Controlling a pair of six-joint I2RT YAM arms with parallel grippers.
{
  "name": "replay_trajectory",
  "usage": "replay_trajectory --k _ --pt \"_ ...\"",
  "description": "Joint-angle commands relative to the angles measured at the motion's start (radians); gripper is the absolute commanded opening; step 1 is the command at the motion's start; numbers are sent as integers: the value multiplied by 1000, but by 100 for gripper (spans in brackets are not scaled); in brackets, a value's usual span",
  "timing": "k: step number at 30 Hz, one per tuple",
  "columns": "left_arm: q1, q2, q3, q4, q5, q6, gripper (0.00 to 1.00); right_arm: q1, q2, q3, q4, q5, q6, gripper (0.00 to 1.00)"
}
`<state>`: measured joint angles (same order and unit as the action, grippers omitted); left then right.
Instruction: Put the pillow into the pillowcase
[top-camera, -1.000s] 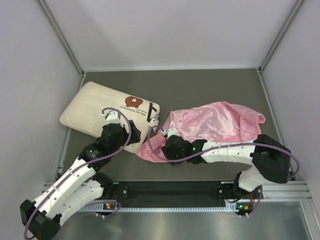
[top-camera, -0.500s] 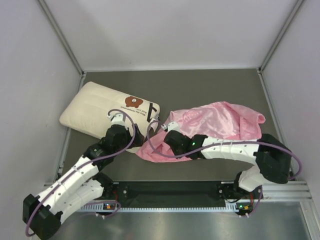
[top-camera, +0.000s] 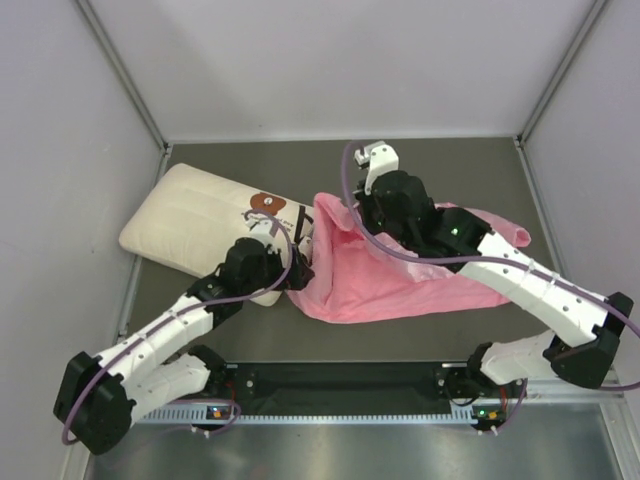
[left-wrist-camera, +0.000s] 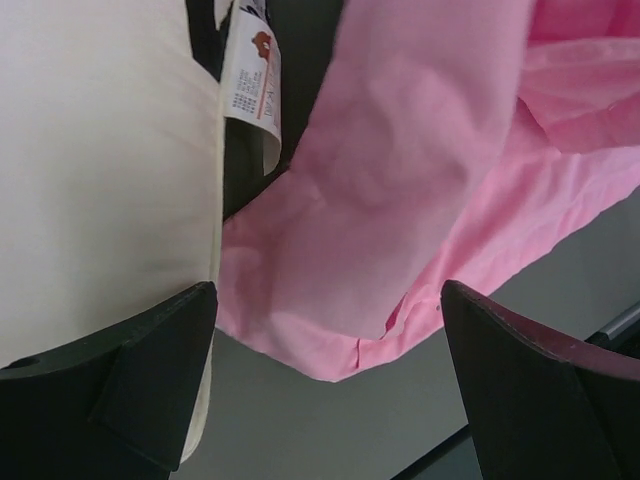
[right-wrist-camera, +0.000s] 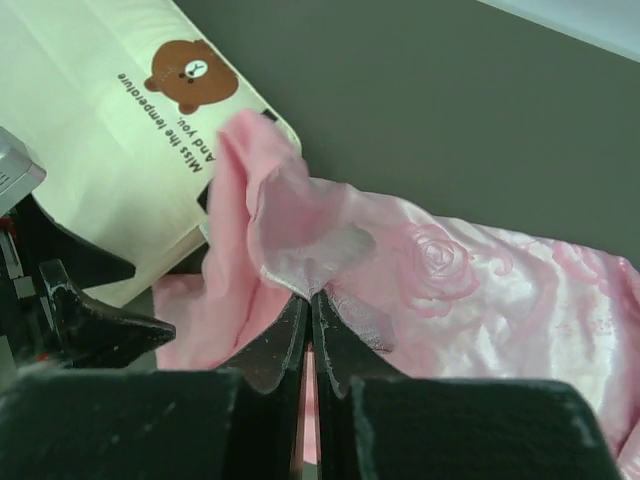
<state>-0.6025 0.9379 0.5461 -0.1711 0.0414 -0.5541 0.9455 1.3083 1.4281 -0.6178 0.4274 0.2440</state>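
Note:
The cream quilted pillow (top-camera: 190, 215) lies at the left, its bear print (right-wrist-camera: 190, 75) and tag (left-wrist-camera: 252, 80) at the end facing the pillowcase. The pink satin pillowcase (top-camera: 400, 270) spreads to its right, rose side up (right-wrist-camera: 480, 290). My right gripper (top-camera: 350, 212) is shut on a fold of the pillowcase's edge (right-wrist-camera: 310, 297) and holds it lifted beside the pillow's end. My left gripper (top-camera: 295, 265) stands open and low, its fingers (left-wrist-camera: 150, 380) straddling the pillowcase's hanging corner (left-wrist-camera: 350, 330) next to the pillow (left-wrist-camera: 100, 170), and holds nothing.
White walls (top-camera: 60, 150) close in the dark grey table (top-camera: 440, 170) on three sides. A metal rail (top-camera: 340, 385) with the arm bases runs along the near edge. The left arm's black fingers (right-wrist-camera: 85, 315) show at the lower left of the right wrist view.
My right gripper has shut on the pillowcase's edge and raised it up and toward the back, beside the pillow's end. My left gripper has moved right, to the left edge of the lifted fabric.

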Motion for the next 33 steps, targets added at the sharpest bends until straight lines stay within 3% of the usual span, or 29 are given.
replay_trajectory --k 1,5,11,15,18,19,22,25,28,29,30,32,33 --pt "1 56 14 148 100 33 98 -13 40 64 -85 31 -67 0" --pt "-6 157 34 162 107 33 99 -33 42 87 -88 31 -90 0" --pt "-55 288 69 111 -23 33 93 -106 63 107 -88 -19 -109 0" --pt "-71 366 101 84 -92 13 69 -218 123 153 -82 -87 -132 0" --pt "-89 372 83 107 -149 -1 41 -303 215 222 -77 -165 -156 0" --pt "-92 363 77 117 -155 -1 26 -319 271 244 -73 -196 -169 0" --pt "-95 358 67 134 -161 3 3 -382 414 357 -69 -246 -179 0" --pt "-98 364 78 108 -149 -7 0 -436 616 556 -65 -294 -180 0" --pt "-112 357 78 98 -130 -36 0 -465 841 959 -59 -366 -164 0" --pt "-117 355 81 91 -132 -53 0 -465 880 1013 -6 -389 -158 0" --pt "-134 348 83 76 -136 -59 0 -465 903 1043 42 -419 -149 0" --pt "-151 342 87 58 -156 -78 0 -465 887 949 217 -483 -108 0" --pt "-166 334 86 47 -161 -84 0 -465 864 889 412 -495 -97 2"
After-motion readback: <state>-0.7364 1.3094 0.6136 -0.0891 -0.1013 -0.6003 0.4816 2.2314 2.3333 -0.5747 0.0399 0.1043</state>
